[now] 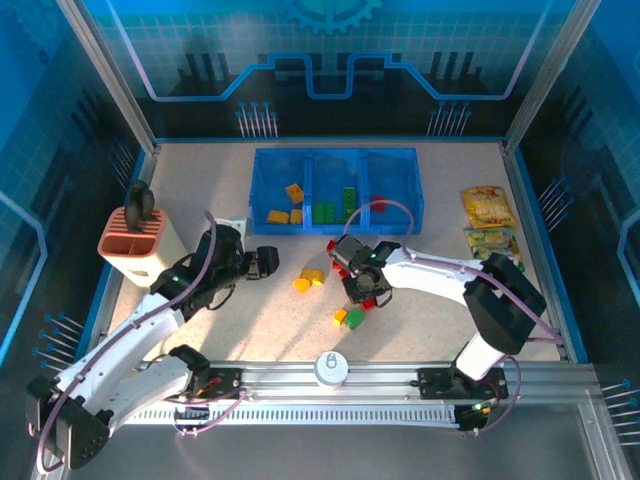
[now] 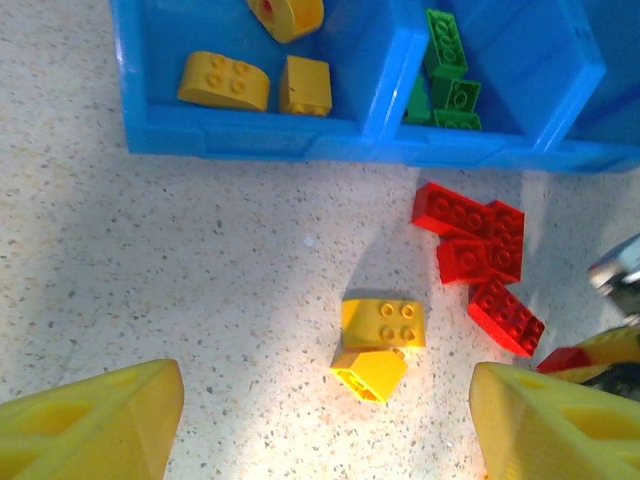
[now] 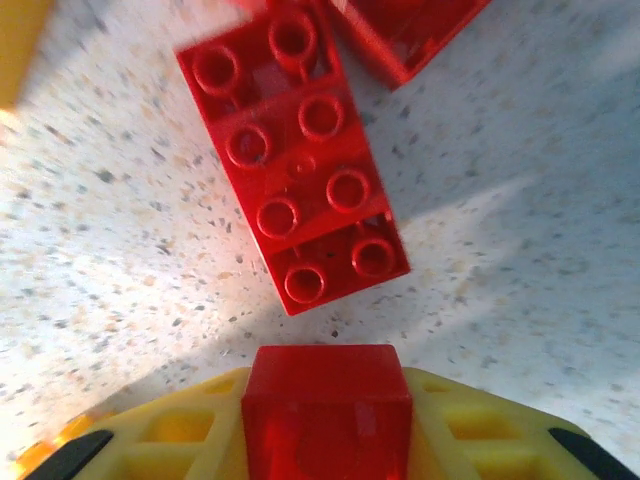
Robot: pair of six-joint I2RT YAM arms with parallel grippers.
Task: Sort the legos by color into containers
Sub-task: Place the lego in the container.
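Observation:
My right gripper [image 1: 366, 291] [image 3: 327, 400] is shut on a red lego [image 3: 327, 415] just above the table, in front of a long red lego [image 3: 295, 160] lying studs-up. More red legos [image 2: 480, 240] lie near it. My left gripper [image 1: 262, 262] [image 2: 325, 440] hangs open above two yellow legos [image 2: 383, 322], its yellow fingers [image 2: 90, 420] wide apart and empty. A green lego [image 1: 355, 318] and an orange one [image 1: 340, 317] lie nearer the front. The blue containers [image 1: 395, 160] [image 2: 250, 140] stand at the back: yellow legos [image 2: 225, 80] in the left one, green legos [image 2: 445, 70] in the middle one.
A salmon slotted holder [image 1: 135, 245] with black utensils stands at the left. Snack packets [image 1: 487, 207] lie at the right by the wall. A white round knob [image 1: 331, 367] sits on the front rail between the arm bases.

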